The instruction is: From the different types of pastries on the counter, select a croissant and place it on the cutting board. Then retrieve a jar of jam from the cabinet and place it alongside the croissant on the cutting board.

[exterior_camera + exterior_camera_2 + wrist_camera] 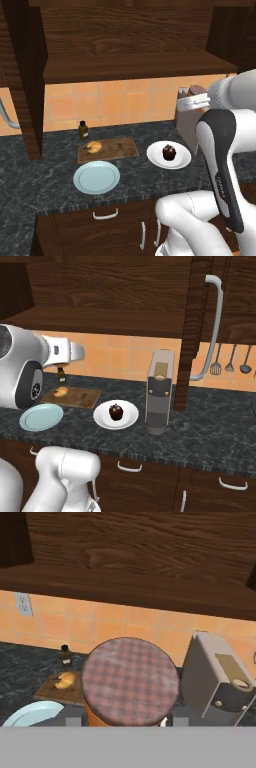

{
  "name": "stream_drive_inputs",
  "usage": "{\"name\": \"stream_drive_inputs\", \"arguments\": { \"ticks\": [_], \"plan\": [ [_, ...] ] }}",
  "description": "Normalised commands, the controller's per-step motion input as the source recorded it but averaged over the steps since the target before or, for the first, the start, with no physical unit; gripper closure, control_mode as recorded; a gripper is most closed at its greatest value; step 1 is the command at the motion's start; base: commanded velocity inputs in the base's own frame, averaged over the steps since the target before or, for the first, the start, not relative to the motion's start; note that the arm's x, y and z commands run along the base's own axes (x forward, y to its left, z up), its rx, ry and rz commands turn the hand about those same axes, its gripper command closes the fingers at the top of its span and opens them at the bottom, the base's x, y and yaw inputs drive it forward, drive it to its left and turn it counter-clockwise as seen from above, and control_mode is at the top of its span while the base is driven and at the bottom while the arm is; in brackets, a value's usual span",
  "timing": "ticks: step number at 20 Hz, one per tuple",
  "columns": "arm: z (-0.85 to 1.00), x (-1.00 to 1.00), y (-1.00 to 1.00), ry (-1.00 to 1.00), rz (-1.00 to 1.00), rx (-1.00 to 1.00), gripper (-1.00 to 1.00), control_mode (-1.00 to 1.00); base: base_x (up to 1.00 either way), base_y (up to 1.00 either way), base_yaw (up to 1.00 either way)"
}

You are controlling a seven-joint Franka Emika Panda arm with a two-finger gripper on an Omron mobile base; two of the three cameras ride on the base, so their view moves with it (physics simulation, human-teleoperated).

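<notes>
The hand (130, 722) grips the jar of jam (130, 682) above the counter (30, 185), checked lid facing the camera, its axis running along the fingers. Beyond, the croissant (93, 146) lies on the cutting board's (120, 148) left end, near a brown bottle (83, 130).
</notes>
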Motion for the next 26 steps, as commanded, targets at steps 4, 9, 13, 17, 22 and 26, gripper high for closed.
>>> {"name": "stream_drive_inputs", "arguments": {
  "ticks": [4, 9, 13, 17, 22, 26],
  "plan": [
    [-0.33, -0.19, 0.49, 0.00, 0.41, 0.00, 1.00, -1.00, 0.00, 0.00, 0.00],
    [-0.11, 0.00, 0.27, 0.02, 0.15, -0.02, 1.00, -1.00, 0.00, 0.00, 0.00],
    [-0.25, 0.02, 0.07, -0.02, 0.00, 0.00, 1.00, -1.00, 0.00, 0.00, 0.00],
    [-0.35, 0.08, 0.21, 0.00, 0.00, -0.04, 1.00, -1.00, 0.00, 0.00, 0.00],
    [-0.25, 0.28, 0.25, 0.01, 0.00, -0.03, 1.00, -1.00, 0.00, 0.00, 0.00],
    [-0.20, 0.40, 0.11, 0.16, 0.00, -0.07, 1.00, -1.00, 0.00, 0.00, 0.00]
  ]
}}
